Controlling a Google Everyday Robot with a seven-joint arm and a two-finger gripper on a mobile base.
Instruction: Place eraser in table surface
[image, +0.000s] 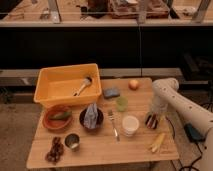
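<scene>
Hand (153, 117) atop eraser (151, 123), lengthwise toward camera.

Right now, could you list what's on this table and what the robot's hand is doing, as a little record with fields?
Gripper: the gripper is down at the right side of the table surface, shut on the eraser
Eraser: striped block, just right of the white cup
Yellow tub: yellow tub at back left, a brush inside
Middle: blue-grey pad, green cup, fork, dark bowl
Left: red-brown bowl
Right: round fruit, yellow banana-like item
</scene>
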